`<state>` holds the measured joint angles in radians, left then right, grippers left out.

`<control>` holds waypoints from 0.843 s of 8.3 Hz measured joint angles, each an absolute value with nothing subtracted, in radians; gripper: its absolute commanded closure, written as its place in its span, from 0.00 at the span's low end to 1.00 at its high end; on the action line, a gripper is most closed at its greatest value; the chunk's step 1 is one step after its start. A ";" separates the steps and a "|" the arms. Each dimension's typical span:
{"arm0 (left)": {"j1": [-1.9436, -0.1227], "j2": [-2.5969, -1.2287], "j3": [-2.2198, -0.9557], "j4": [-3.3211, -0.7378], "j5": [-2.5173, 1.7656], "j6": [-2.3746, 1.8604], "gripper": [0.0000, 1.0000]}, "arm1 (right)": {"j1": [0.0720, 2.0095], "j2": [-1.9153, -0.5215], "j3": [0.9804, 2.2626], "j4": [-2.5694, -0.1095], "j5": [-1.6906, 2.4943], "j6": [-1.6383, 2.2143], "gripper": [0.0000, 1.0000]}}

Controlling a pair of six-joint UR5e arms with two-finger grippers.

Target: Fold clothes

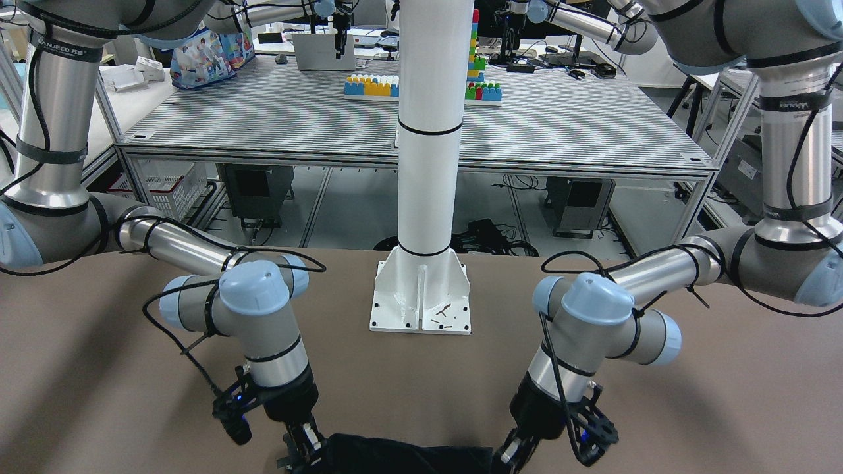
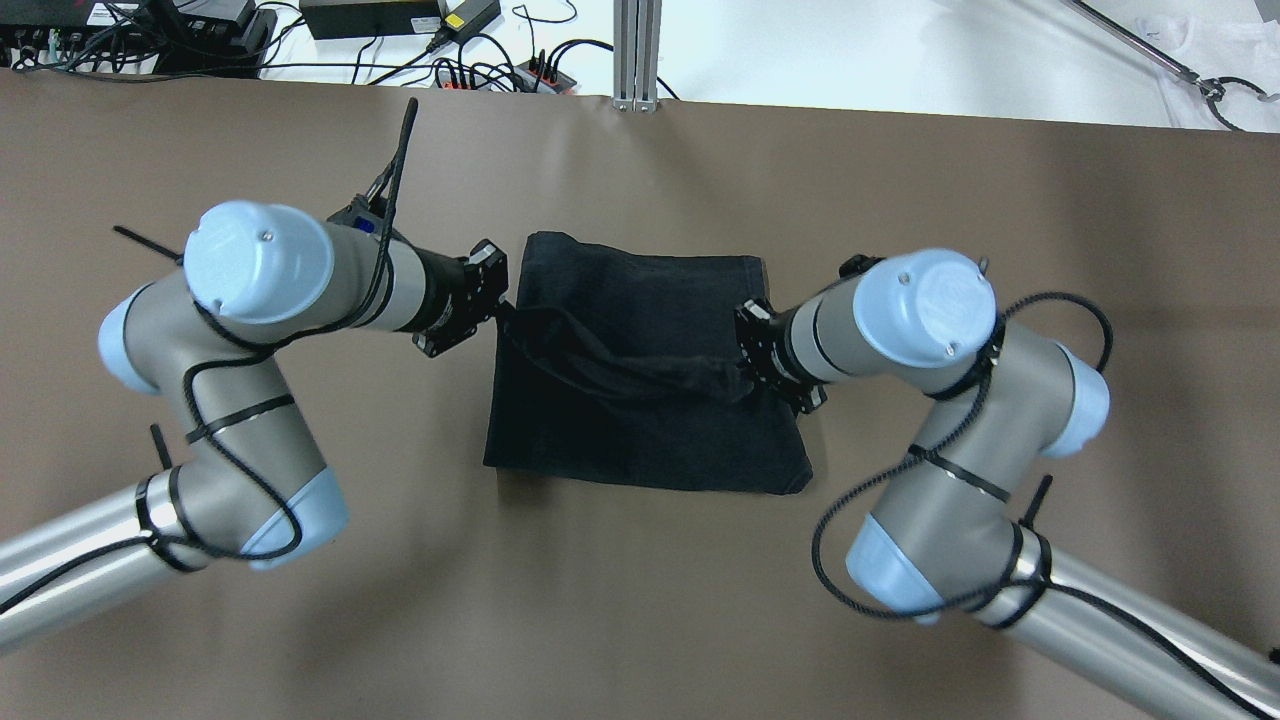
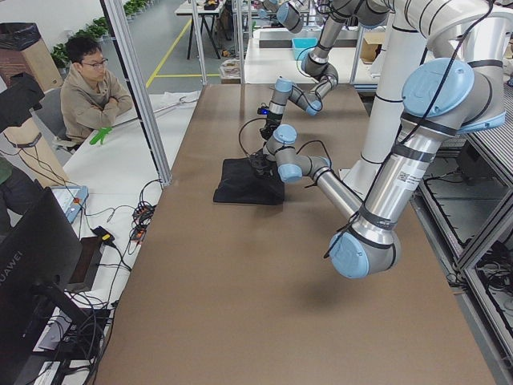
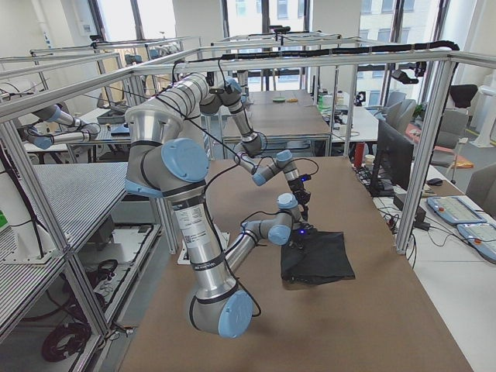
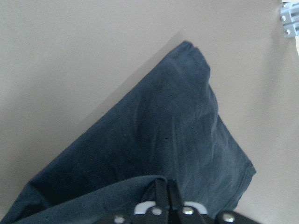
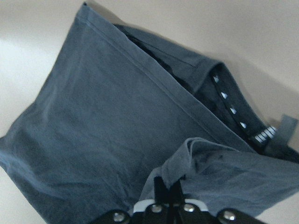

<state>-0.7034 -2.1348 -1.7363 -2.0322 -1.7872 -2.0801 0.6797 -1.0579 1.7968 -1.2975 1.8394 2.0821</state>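
At the middle of the brown counter point(image 2: 600, 620), the black clothes point(image 2: 640, 440) lie as a roughly square, flat piece. The left tool point(image 2: 503, 314) sits at the piece's left edge, its fingers pressed together on a raised fold of the fabric. The right tool point(image 2: 743, 375) is clamped the same way on the right edge. Between the 2 tools a lifted strip of cloth sags across the piece. The right wrist view shows stitched hems and a small label at one layered edge.
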 measured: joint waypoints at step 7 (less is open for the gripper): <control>-0.874 -2.573 -0.821 -2.373 -1.741 -1.854 0.00 | 0.921 -0.688 1.041 -1.069 1.935 1.667 0.05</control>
<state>-0.8741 -2.5735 -0.8215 -2.3734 -1.7407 -1.8539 0.9214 -0.6878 1.0407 -1.0692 1.9346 1.6670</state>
